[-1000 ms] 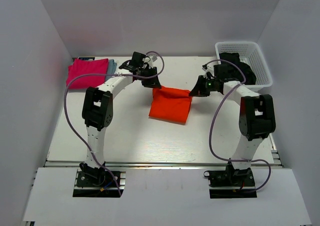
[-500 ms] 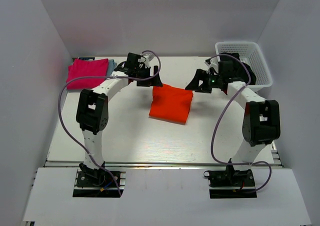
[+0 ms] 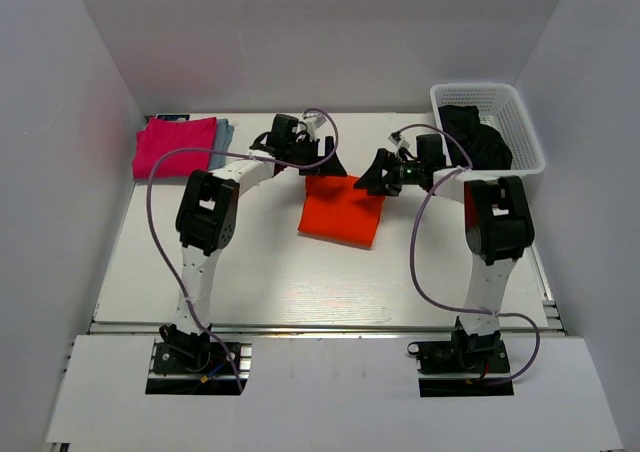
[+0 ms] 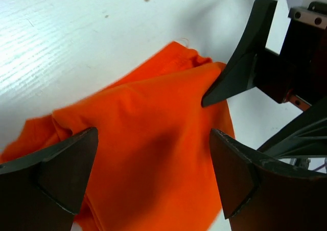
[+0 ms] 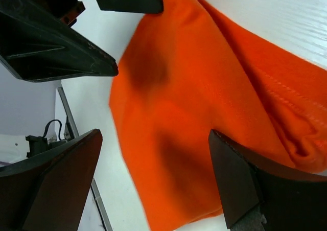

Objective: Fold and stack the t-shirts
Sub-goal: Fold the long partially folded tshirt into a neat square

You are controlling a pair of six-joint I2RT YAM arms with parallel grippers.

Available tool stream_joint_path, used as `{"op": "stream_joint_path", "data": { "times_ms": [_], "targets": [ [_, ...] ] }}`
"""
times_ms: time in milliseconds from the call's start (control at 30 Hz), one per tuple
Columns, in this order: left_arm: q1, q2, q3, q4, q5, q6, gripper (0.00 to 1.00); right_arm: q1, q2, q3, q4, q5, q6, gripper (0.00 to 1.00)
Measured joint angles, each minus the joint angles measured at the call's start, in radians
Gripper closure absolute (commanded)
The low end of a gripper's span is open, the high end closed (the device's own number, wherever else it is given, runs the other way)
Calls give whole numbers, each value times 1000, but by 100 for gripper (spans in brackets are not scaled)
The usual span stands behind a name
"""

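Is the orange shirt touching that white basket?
Apart. The top view shows the orange shirt lying mid-table, with a stretch of bare table between it and the basket in the far right corner.

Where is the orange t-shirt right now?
From above, the orange t-shirt lies folded near the middle of the table, with the left gripper and right gripper open over its far edge; the pink t-shirt is far left, the white basket far right.
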State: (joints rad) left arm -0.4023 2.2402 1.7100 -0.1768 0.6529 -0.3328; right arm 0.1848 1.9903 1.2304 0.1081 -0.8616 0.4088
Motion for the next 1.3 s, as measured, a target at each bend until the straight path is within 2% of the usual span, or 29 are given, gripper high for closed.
{"op": "stream_joint_path", "data": {
  "times_ms": [167,433,667,767,900,1000,1100,1300],
  "targets": [
    [5,130,73,30,39,-34,0,-10,104,21,58,-33,32,10],
    [27,140,90,20,39,-46,0,-26,166,35,176,-94,98,10],
    [28,130,103,-14,21,-19,0,-27,157,94,108,-93,43,10],
    [27,81,84,-45,-20,16,0,-26,92,110,45,-76,-4,10],
    [26,-51,20,-69,-73,67,0,-27,-97,62,21,-47,-47,10],
    [23,-175,-39,-87,-133,100,0,-26,-262,-39,29,-17,-62,10],
    [16,-248,-71,-110,-180,116,0,-26,-360,-138,37,13,-68,10],
    [8,-253,-132,-196,-282,136,0,-26,-445,-338,19,78,-69,10]
  ]
}}
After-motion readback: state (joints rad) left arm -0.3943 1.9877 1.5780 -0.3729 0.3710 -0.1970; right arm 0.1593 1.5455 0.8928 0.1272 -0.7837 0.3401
